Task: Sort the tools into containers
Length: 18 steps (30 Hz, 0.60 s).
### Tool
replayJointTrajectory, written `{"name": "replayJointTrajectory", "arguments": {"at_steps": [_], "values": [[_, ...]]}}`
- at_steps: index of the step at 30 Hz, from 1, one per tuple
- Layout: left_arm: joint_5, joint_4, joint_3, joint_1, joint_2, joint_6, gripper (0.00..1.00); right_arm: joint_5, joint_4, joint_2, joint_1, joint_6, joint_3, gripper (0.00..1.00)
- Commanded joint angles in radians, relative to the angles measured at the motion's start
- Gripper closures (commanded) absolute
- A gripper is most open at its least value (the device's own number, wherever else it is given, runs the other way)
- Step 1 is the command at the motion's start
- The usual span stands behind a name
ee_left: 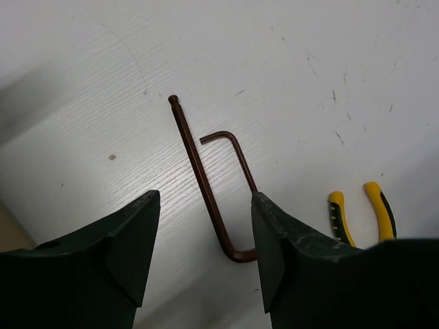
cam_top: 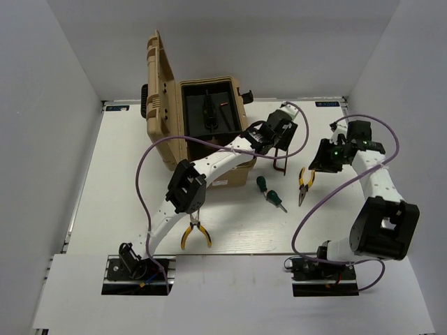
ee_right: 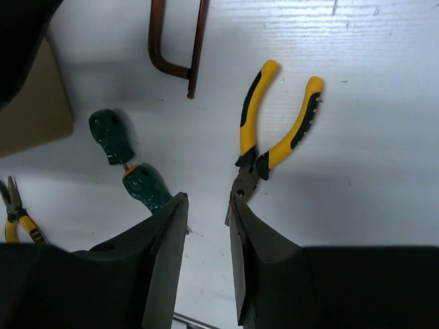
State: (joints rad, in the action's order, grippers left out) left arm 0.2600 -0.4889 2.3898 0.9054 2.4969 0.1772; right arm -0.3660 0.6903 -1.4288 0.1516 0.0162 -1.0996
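The tan toolbox [cam_top: 209, 146] stands open at the back, lid up on its left, black tray [cam_top: 209, 112] holding dark items. Two brown hex keys [ee_left: 206, 192] lie crossed on the table [cam_top: 279, 164]. My left gripper [ee_left: 204, 199] is open and hovers over them, its fingers either side of the long key's bend; it also shows from above [cam_top: 281, 143]. My right gripper [ee_right: 206, 200] is mostly shut and empty, its right finger just beside the nose of yellow pliers [ee_right: 274, 130]; it also shows from above [cam_top: 323, 164]. Two green screwdrivers [ee_right: 110, 137] [ee_right: 147, 188] lie left of it.
The second yellow pliers [cam_top: 195, 234] lie near the front edge under the left arm. The toolbox's front wall [ee_right: 34, 103] is close to the screwdrivers. White walls enclose the table [cam_top: 331, 225] on three sides. Purple cables loop above both arms.
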Motion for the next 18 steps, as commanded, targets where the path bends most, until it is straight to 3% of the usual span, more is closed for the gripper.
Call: {"name": "replayJointTrajectory", "arguments": {"at_steps": [1,10,14,18], "values": [[-0.048,0.013,0.022,-0.005,-0.02,0.024,0.34,-0.065,-0.104,0.033,0.025,0.011,0.041,0.63],[-0.116,0.09,-0.04,0.004,-0.003,0.034,0.36,-0.103,-0.117,0.007,0.054,0.024,0.072,0.63],[-0.169,0.104,0.041,0.018,0.031,0.022,0.4,-0.109,-0.121,0.008,0.062,0.022,0.076,0.63],[-0.16,0.104,0.01,0.027,0.04,0.031,0.41,-0.119,-0.118,0.005,0.069,0.022,0.083,0.63]]}}
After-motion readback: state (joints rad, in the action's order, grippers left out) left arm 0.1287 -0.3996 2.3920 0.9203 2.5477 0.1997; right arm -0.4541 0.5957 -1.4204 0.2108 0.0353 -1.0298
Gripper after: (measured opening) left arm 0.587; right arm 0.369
